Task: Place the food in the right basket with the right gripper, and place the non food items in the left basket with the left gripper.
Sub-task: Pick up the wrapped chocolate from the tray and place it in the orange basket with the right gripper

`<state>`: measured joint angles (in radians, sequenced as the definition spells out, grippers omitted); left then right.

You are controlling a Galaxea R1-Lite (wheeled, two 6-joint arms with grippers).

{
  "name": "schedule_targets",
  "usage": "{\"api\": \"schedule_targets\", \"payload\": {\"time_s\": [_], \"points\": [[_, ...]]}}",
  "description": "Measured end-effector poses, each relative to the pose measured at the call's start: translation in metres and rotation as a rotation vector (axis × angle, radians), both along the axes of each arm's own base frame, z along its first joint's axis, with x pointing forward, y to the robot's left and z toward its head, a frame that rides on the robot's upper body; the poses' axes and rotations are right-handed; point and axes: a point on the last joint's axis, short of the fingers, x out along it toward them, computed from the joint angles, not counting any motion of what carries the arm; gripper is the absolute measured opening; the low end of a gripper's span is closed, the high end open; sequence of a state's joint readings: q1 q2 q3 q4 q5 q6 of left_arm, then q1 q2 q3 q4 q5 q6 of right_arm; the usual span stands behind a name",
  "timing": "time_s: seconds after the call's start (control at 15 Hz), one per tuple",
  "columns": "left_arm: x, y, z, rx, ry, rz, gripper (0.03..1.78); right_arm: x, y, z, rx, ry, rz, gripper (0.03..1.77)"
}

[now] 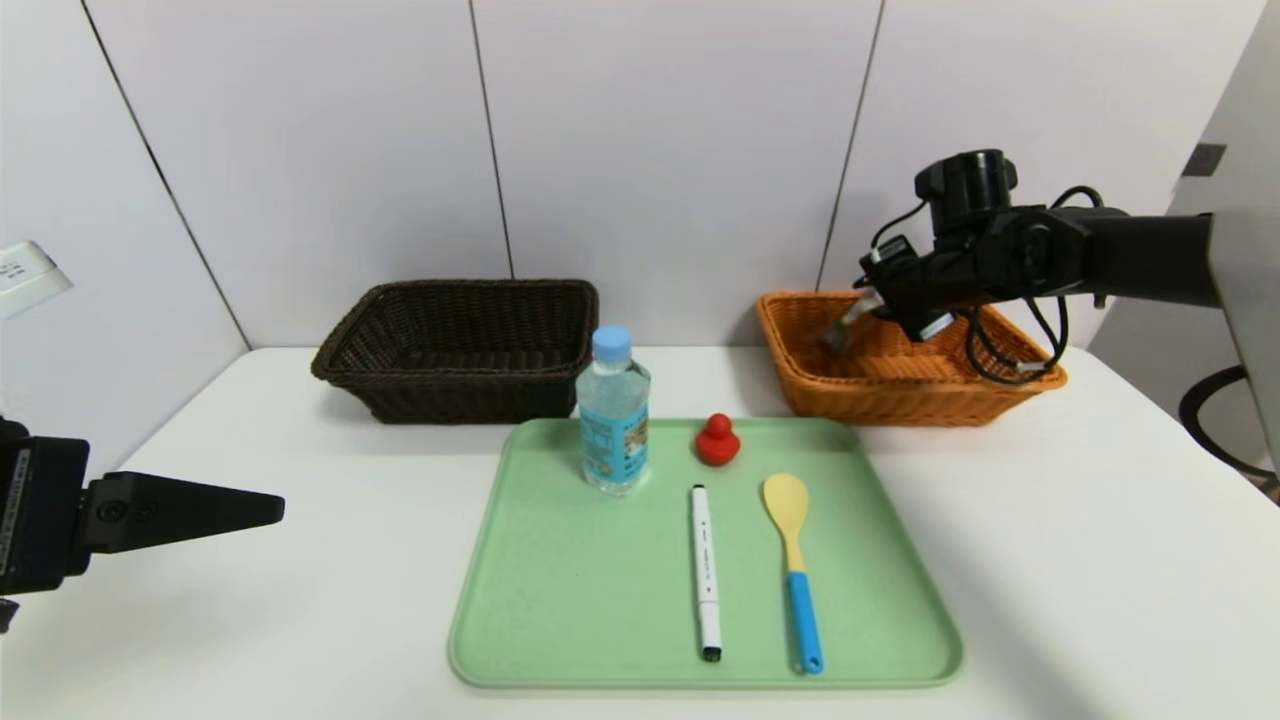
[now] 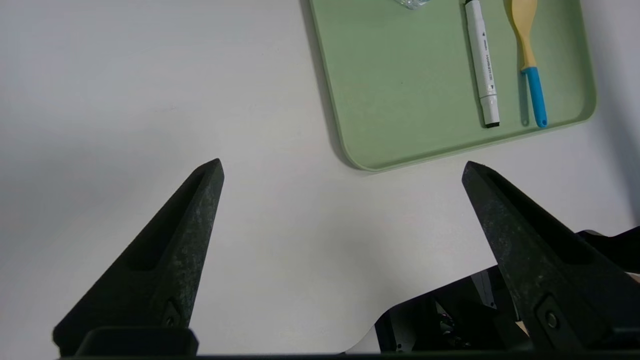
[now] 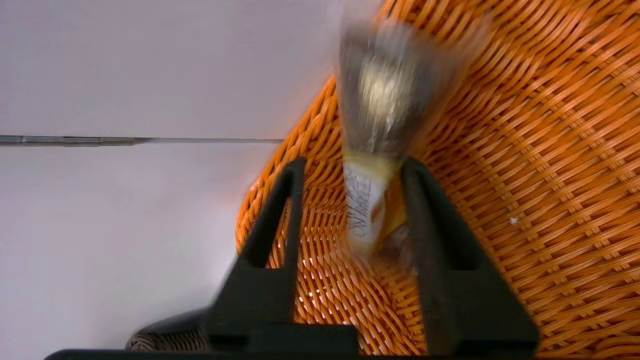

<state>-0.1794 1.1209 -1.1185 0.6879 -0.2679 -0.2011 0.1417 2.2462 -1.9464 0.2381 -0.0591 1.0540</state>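
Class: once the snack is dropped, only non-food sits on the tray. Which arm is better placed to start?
Left. Its claw hangs open near the tray; the right claw is over the orange basket, gapped around the snack.

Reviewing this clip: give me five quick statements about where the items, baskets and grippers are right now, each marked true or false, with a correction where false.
1. The right gripper is over the orange basket with a wrapped snack between its parted fingers. True.
2. The water bottle lies in the dark brown basket. False: it stands upright on the green tray.
3. The marker and the spoon lie side by side on the tray. True.
4. The left gripper is shut on the marker. False: it is open, holds nothing, and sits over bare table beside the tray.
5. The red duck is in the orange basket. False: it sits on the tray.
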Motion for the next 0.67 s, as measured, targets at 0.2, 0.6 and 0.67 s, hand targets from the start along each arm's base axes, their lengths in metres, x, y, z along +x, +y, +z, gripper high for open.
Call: {"api": "schedule_targets", "payload": {"time_s": [0.2,0.6,0.67], "points": [[0.001,0.0,-0.001,0.001,0.006,0.0,1.69,0.0,0.0,0.0,-0.007,0.008,0.0,1.08],[0.002,0.0,-0.001,0.001,0.005,-0.001,1.69,-0.012,0.001,0.017,-0.008,0.003,0.024,1.42],[0.002,0.0,-0.001,0.001,0.006,-0.001,1.69,-0.02,0.002,0.022,-0.027,0.029,0.057,1.45]]}}
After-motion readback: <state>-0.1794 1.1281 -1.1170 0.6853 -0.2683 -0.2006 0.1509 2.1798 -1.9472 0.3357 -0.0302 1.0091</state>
